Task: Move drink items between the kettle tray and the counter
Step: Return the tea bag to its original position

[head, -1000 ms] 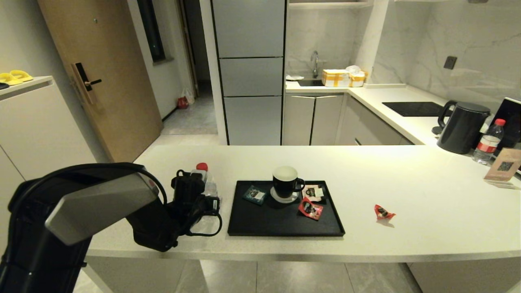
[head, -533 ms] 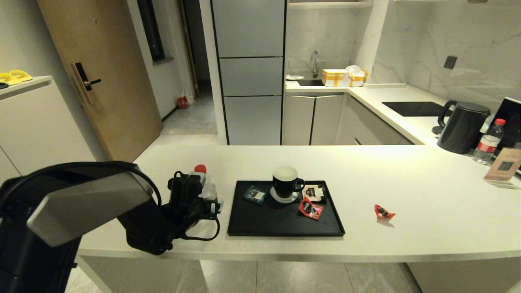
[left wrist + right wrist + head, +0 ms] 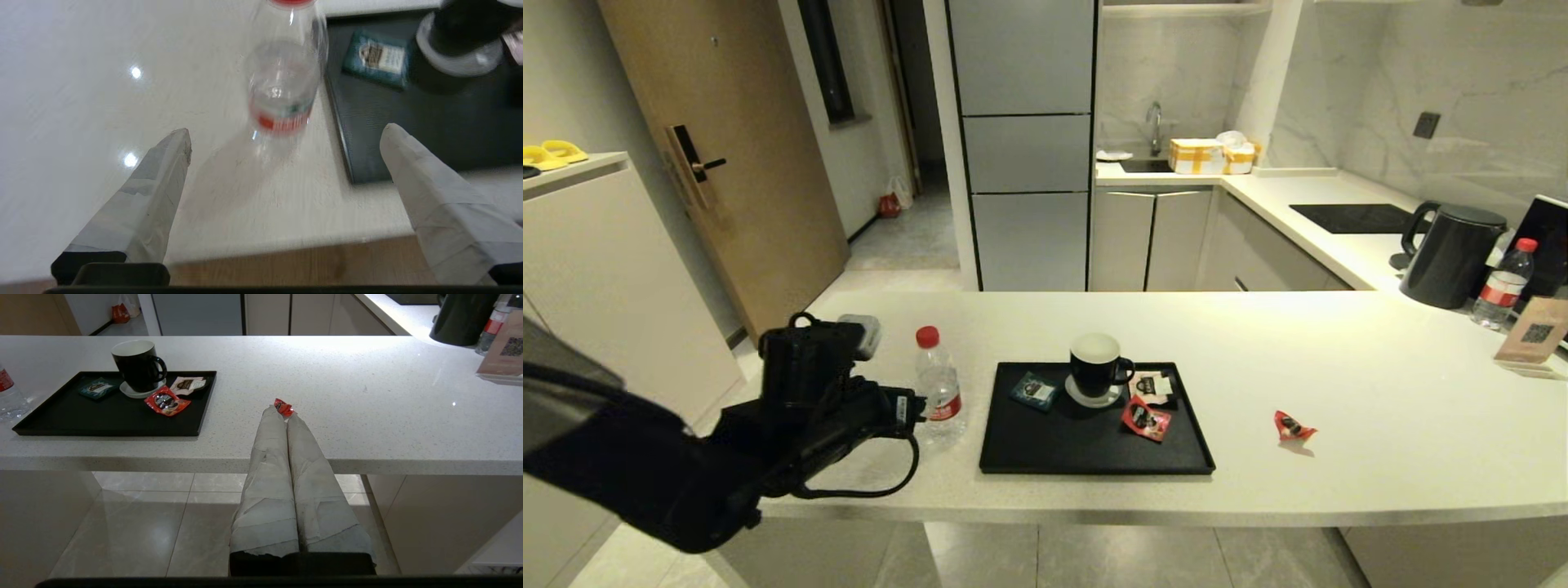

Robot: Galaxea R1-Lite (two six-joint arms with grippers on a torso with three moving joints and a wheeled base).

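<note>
Bottle (image 3: 938, 385) stood upright on tabletop (image 3: 1339, 392) just left of tray (image 3: 1094, 465), left gripper (image 3: 286, 134) spread wide, clear of it; retreat should run straight back to avoid tipping it.

Black arm (image 3: 686, 465) – looped cable, pale taped pincer fingers (image 3: 139, 212)

no legible txt on labels, packets or sign.

Bottle (image 3: 938, 384): clear, red cap and label, upright on counter (image 3: 1380, 392), just beside tray (image 3: 1094, 457), free of my fingers. One red sachet (image 3: 1146, 419) on tray, another sachet (image 3: 1291, 425) on counter, well apart.
</note>
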